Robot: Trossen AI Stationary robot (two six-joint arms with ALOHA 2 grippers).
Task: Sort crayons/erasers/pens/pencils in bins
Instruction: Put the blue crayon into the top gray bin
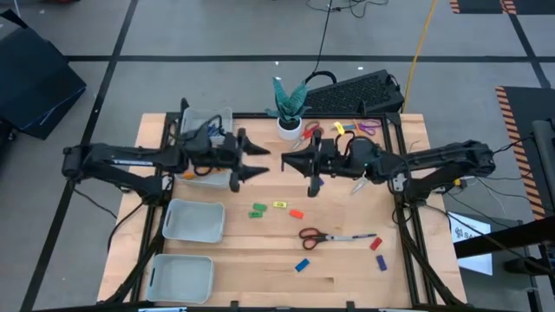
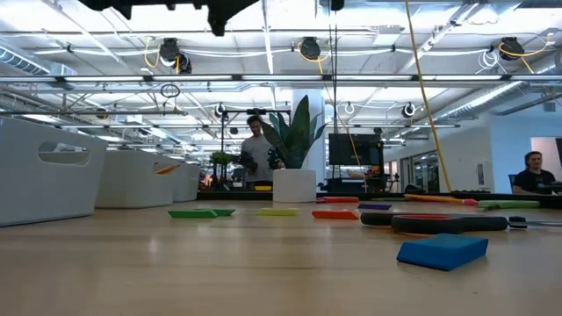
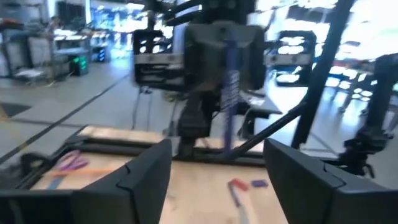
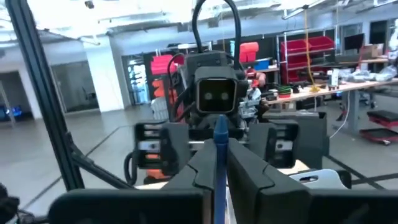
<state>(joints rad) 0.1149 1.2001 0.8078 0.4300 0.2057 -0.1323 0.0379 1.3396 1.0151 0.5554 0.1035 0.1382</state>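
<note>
Near the front edge of the bench (image 1: 260, 269), loose erasers are still to be sorted: a blue eraser (image 1: 302, 265) towards the front, with green (image 1: 257, 210), yellow (image 1: 280, 204) and red (image 1: 297, 213) ones further in, and scissors (image 1: 334, 235) beside them. Two empty bins (image 1: 192, 220) are set along the left edge towards the front corner, and another towards the back.

Over the middle of the bench, a hand-over of a pen (image 4: 219, 155) appears to be in hand. The right pincer (image 1: 290, 159) is clamped on the pen, which is held upright between its closed fingers. Facing it, just apart, the left pincer (image 1: 260, 161) is spread wide and holds nothing; the pen (image 3: 231, 93) is seen ahead of its open fingers (image 3: 140, 174).

Next, the left pincer would probably need to be brought forward around the pen and closed before the right one lets go.

At the back edge a plant pot (image 1: 289, 126) is stood, with more items beside it.
</note>
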